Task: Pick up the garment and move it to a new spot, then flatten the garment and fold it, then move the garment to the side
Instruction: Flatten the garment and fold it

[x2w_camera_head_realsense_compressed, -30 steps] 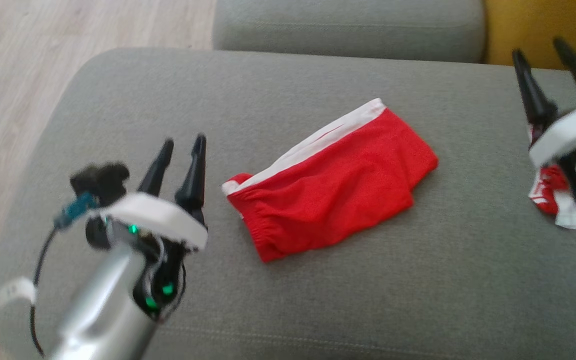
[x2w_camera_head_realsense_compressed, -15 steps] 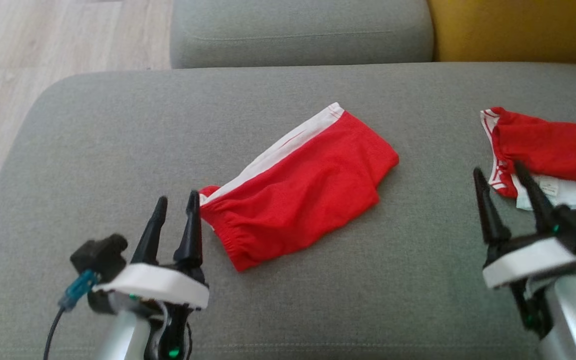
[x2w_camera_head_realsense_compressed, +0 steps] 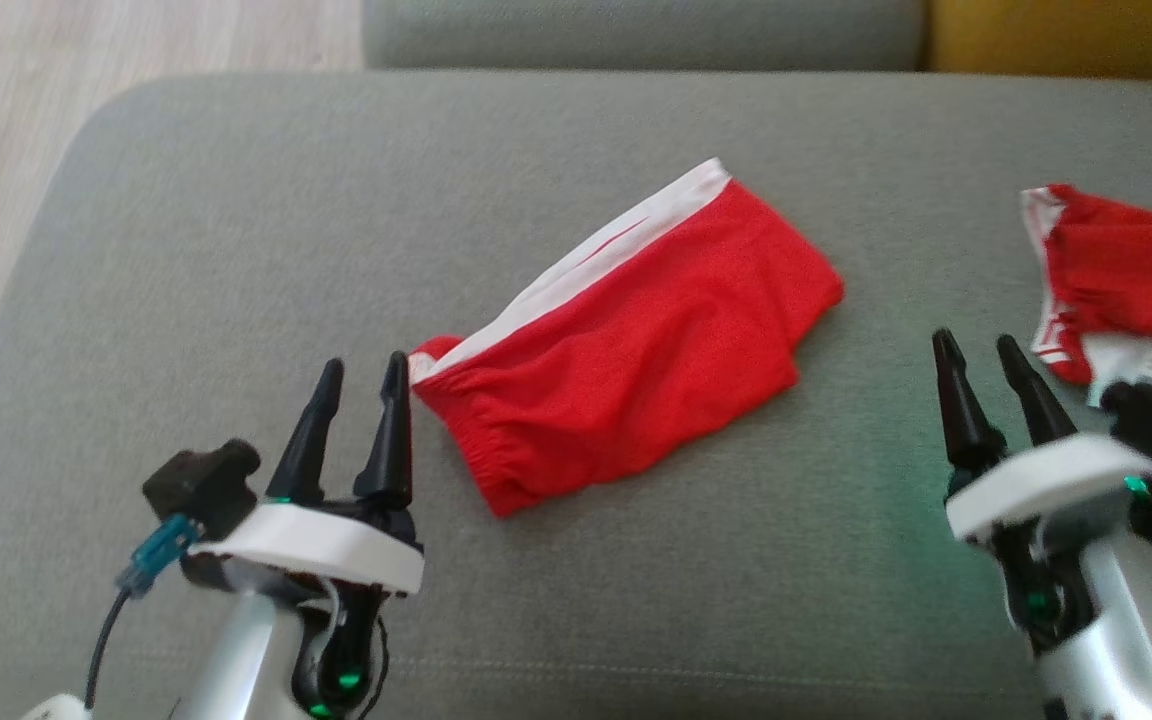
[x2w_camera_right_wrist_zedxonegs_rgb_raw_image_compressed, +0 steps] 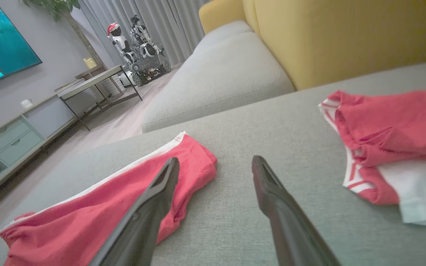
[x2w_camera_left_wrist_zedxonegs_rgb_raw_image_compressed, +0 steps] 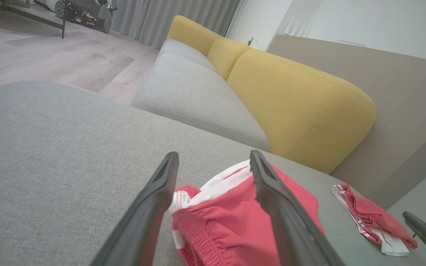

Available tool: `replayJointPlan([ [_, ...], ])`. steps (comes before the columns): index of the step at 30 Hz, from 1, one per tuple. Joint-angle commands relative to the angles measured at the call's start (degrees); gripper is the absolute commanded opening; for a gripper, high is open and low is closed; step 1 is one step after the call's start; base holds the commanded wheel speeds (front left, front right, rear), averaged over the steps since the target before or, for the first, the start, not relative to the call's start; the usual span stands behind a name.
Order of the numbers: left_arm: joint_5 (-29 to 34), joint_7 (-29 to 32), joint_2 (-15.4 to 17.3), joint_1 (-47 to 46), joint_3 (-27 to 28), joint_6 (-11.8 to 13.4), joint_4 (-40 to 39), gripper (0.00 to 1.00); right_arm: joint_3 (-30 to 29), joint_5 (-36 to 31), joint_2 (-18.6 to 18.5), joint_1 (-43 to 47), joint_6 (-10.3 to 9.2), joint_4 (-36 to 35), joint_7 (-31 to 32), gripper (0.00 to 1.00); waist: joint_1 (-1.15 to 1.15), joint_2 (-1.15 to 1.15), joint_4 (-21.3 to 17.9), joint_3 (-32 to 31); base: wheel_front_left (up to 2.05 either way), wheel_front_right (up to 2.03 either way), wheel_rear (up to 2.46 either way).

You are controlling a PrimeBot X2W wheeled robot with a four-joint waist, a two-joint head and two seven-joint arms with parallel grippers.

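On the grey sofa seat (x2w_camera_head_realsense_compressed: 236, 220) the red shorts (x2w_camera_head_realsense_compressed: 636, 340) sit pretty much dead centre. They lie slantwise, white stripe along the far edge and elastic waistband at the near-left end. They look doubled over once already and fairly flat, so my guess is the fold is done and what's left is the last bit: shifting them off to the side. Could be wrong though.

The left gripper (x2w_camera_head_realsense_compressed: 364, 365) hovers just beside the waistband corner, fingers spread apart and holding nothing. From its wrist view that corner sits right between the two fingers. The right gripper (x2w_camera_head_realsense_compressed: 976, 345) is also spread wide and empty. It's over bare cushion between the shorts and a second garment (x2w_camera_head_realsense_compressed: 1126, 270) lying off to the right, touching neither as far as I can tell.

Next move, I reckon: left stays open and clear of the waistband corner, while right swings over to the leg end and closes first.

Versus a second ago: the head camera has swung, so the whole picture has slid about. Allowing for that, the shorts look unchanged and the left fingers have crept closer to the corner. The right gripper, which was up over the second garment, has dropped back to the near side.
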Motion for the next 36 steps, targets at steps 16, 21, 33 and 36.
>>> replayJointPlan([
  [16,-3.3,-0.7,0.1,-6.4,-1.9,1.0,-2.8,1.00,-2.9,11.4,-0.8,-18.4,-0.05,18.0,13.3,1.00,0.00,0.00,10.9,9.7,0.00,0.00,0.00],
  [21,-4.1,-0.7,0.1,-6.9,-2.6,1.2,-3.2,1.00,-2.9,9.7,-1.4,-21.8,-0.05,23.3,13.8,1.00,0.00,0.00,12.8,11.1,0.00,0.00,0.00],
  [33,-4.9,-0.7,0.1,-7.6,-2.9,1.8,-3.6,1.00,0.9,9.1,-0.8,-25.8,-0.05,28.6,14.1,0.00,0.00,0.00,13.8,11.5,0.00,0.00,0.00],
  [36,-4.9,-0.7,0.1,-7.6,-2.8,1.9,-3.6,1.00,1.8,10.1,-0.9,-25.6,-0.05,27.9,12.4,0.00,0.00,0.00,13.4,10.9,0.00,0.00,0.00],
])
